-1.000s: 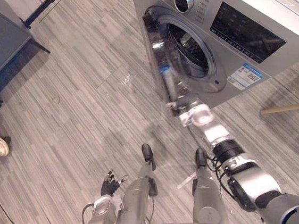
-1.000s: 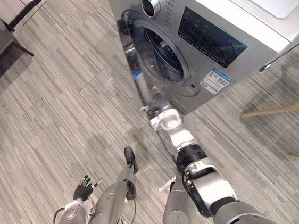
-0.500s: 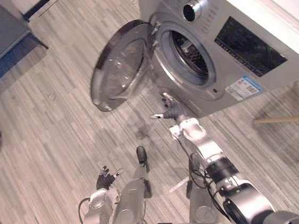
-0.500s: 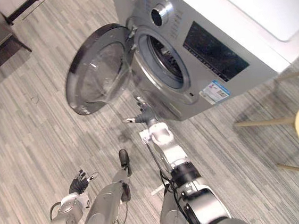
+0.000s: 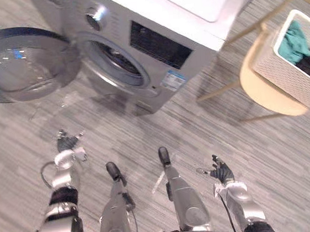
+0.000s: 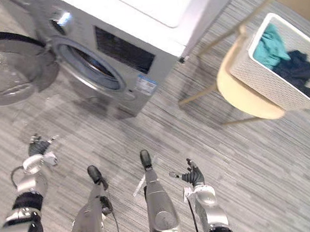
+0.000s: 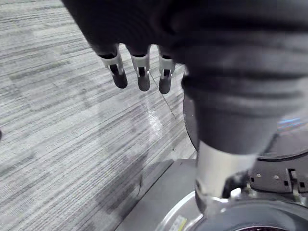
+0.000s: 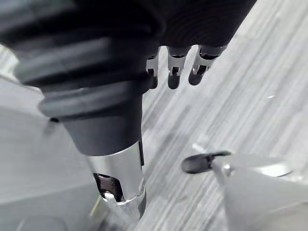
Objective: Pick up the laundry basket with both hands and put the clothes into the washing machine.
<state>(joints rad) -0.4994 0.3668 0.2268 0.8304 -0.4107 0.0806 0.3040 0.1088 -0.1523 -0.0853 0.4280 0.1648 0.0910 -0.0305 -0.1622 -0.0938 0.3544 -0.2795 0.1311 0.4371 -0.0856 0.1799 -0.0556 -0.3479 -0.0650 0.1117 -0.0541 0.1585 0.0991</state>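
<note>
White basket of clothes sits beside the washing machine. Left hand and right hand hang loose, empty. Each should grab one side, evenly.

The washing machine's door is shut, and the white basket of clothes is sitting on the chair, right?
Not quite. The door of the washing machine is not shut: it is swung wide open, as the left eye view shows. The rest is right: the white basket of clothes does sit on the chair.
</note>
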